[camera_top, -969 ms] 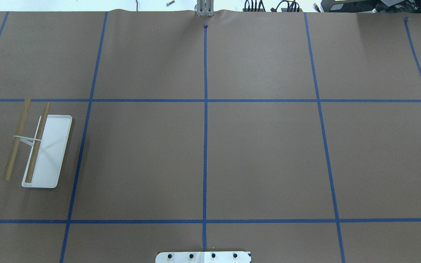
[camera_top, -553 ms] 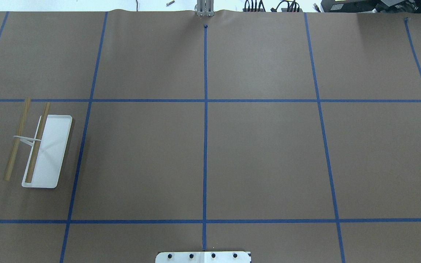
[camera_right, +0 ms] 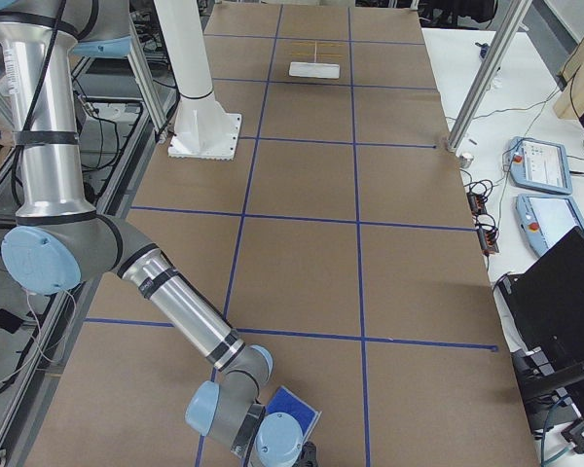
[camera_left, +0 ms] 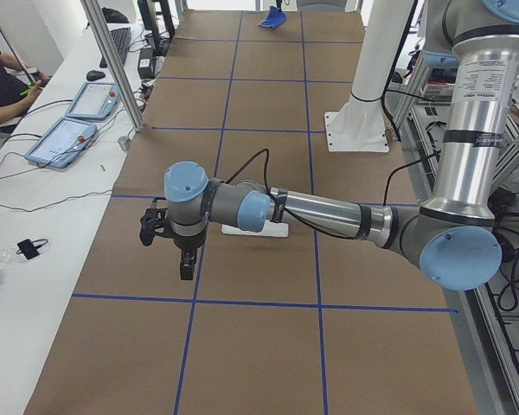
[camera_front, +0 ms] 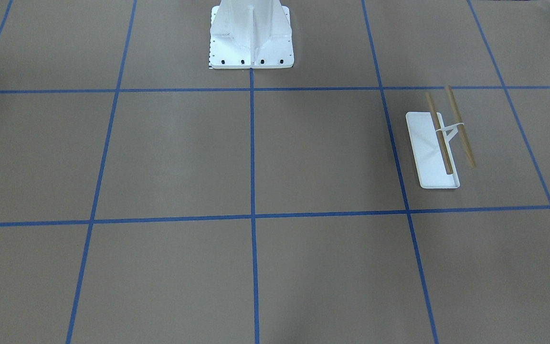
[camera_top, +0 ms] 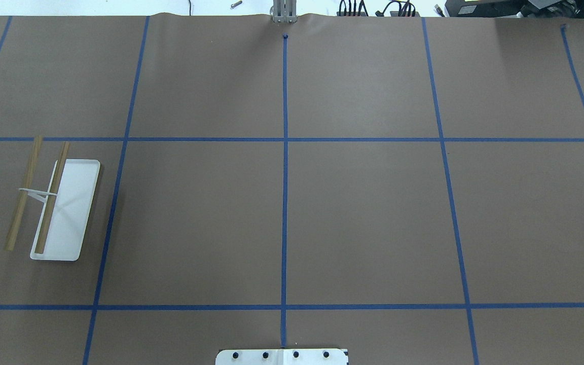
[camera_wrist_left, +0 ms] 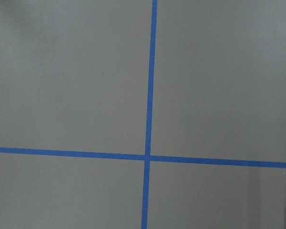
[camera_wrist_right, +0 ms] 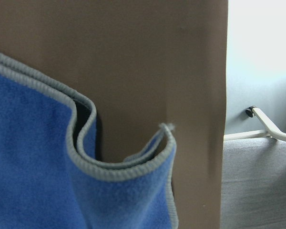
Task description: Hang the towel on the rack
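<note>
The rack (camera_top: 56, 203) stands on the robot's left side of the table, with a white tray base and two tan rods; it also shows in the front-facing view (camera_front: 439, 143) and far off in the exterior right view (camera_right: 316, 58). The blue towel (camera_wrist_right: 28, 162) with a grey border lies rumpled near the table's right-hand end, directly under my right wrist (camera_right: 292, 413); it is far away in the exterior left view (camera_left: 272, 17). My left gripper (camera_left: 187, 270) hangs above the table beside the rack's tray (camera_left: 277, 230). I cannot tell whether either gripper is open or shut.
The white bolted pedestal (camera_front: 251, 38) stands at the table's robot side. Blue tape lines (camera_top: 284, 203) grid the brown table. The table's edge (camera_wrist_right: 226, 119) runs close beside the towel. A side bench with tablets (camera_left: 65, 138) and an aluminium post (camera_left: 112, 60) flank the table.
</note>
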Motion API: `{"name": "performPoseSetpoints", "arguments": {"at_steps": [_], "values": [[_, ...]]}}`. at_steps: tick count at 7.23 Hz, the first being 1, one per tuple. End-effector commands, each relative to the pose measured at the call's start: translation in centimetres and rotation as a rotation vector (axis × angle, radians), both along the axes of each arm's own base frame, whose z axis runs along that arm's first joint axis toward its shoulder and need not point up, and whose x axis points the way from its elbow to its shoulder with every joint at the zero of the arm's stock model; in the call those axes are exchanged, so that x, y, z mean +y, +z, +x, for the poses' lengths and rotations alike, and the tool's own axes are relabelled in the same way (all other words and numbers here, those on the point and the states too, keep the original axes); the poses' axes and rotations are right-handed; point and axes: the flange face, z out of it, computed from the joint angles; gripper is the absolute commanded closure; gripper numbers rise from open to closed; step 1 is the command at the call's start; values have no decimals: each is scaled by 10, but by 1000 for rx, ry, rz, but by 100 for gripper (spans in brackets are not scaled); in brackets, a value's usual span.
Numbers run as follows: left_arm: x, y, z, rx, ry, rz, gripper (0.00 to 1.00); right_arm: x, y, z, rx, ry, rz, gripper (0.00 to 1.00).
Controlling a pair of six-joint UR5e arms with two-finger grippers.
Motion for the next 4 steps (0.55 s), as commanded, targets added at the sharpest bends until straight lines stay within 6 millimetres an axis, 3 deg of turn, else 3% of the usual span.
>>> {"name": "performPoseSetpoints", "arguments": {"at_steps": [1, 2, 4], "values": [[0, 3, 0, 0, 1, -4, 0, -19, -10, 4, 5, 22, 11, 0], [0, 3, 0, 0, 1, -6, 0, -24, -12, 3, -2, 48, 1, 0], [0, 4, 1, 0, 3, -9, 0, -14, -2, -1, -26, 59, -27, 0]]}}
